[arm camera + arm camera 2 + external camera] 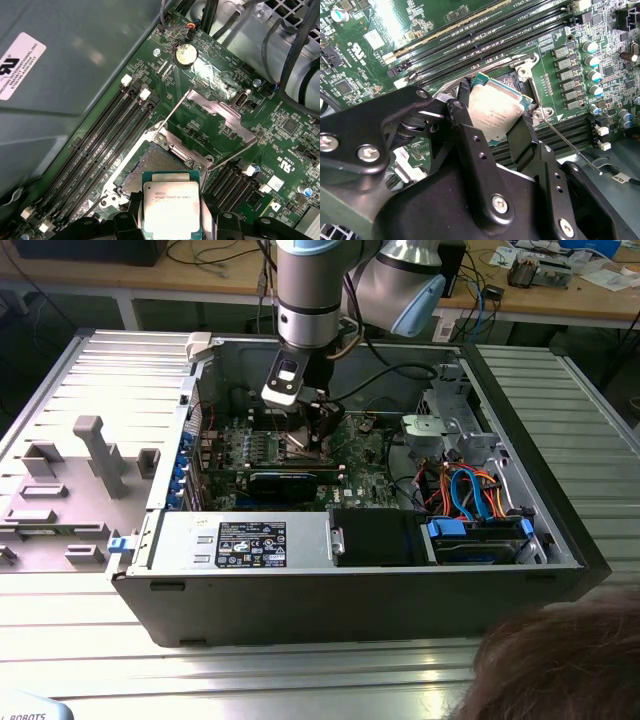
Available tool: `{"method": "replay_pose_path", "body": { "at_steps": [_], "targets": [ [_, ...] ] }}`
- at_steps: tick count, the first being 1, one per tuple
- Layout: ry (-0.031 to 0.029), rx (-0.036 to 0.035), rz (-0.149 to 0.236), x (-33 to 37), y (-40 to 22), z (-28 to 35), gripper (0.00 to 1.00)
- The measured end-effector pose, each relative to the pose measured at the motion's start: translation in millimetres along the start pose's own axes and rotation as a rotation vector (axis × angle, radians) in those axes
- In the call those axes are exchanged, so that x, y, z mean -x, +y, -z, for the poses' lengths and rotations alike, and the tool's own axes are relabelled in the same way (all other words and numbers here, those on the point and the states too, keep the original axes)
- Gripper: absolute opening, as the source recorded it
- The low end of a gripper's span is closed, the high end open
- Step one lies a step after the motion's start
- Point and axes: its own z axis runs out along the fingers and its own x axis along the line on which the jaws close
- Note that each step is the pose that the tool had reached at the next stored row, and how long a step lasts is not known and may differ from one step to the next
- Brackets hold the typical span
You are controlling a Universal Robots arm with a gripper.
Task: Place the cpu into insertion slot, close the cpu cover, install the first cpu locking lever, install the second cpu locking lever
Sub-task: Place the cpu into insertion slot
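First wrist view shows the black pincer clamped on the small square silver-grey cpu close over the dark silver-rimmed insertion slot; the placing step seems in hand, calling for square, level seating.

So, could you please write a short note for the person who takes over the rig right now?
Gripper: shut on the cpu, gripped by two opposite edges.
The cpu is held over one edge of the insertion slot, not seated; the slot's contacts are bare.
The cpu cover is swung open, away from the slot.
Both locking levers stand free, not latched.
Done: cpu picked up and brought to the slot.
Left: all four steps.
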Motion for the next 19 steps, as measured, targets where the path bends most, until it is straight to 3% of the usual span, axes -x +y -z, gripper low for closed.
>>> {"method": "replay_pose_path", "body": {
  "at_steps": [19],
  "targets": [
    [-0.0089,-0.0079,-0.050,0.0,0.0,-1.9,0.54]
  ]
}}
